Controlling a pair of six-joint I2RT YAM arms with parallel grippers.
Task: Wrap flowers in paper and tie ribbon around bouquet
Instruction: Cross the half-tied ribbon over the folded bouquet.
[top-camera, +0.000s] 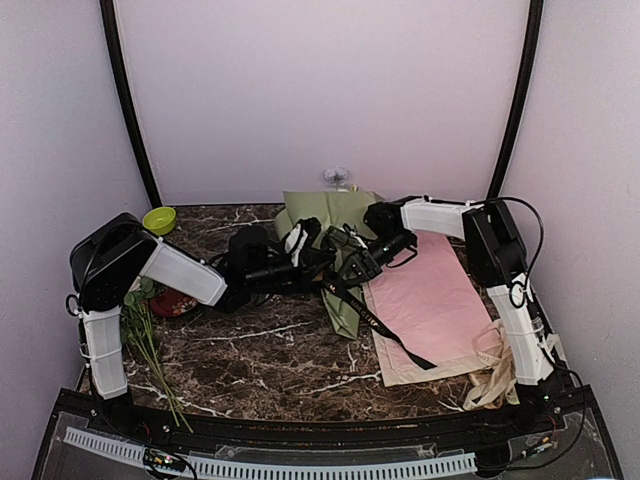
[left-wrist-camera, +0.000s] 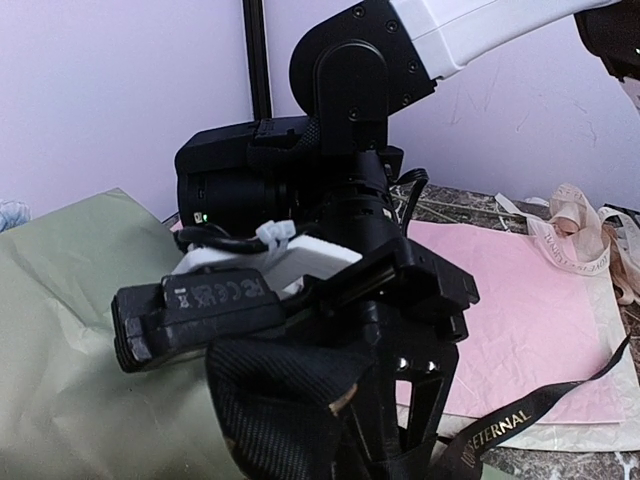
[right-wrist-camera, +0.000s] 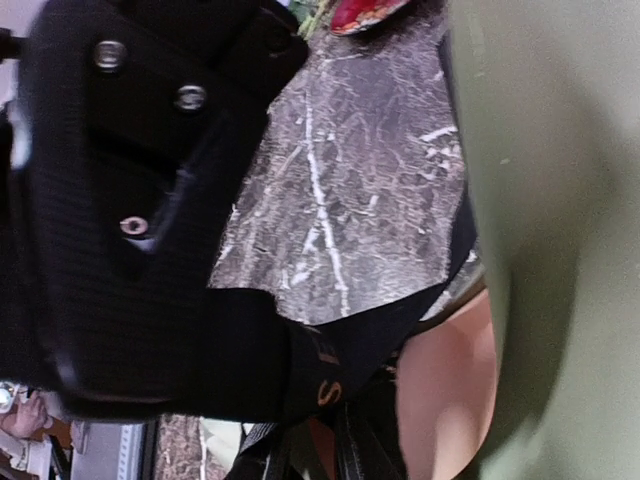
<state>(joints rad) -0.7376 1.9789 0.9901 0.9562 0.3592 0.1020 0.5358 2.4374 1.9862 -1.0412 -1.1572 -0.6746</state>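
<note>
The left pincer (top-camera: 302, 243) is shut at the bundle's waist; what it grips is hidden. The right pincer (top-camera: 354, 268) meets the narrow, black, lettered ribbon (top-camera: 395, 335), but its opening cannot be told. The ribbon is presumably positioned for tying round the creased, matte green paper (top-camera: 340, 205), which is rolled about the flowers (top-camera: 337, 177).

The top view overlooks the whole table (top-camera: 270, 350); both close wrist views share the ribbon (left-wrist-camera: 520, 420).

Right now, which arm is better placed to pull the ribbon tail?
Right, likely: its fingers sit beside the ribbon, whose tail trails over the pink sheet on that side.
</note>
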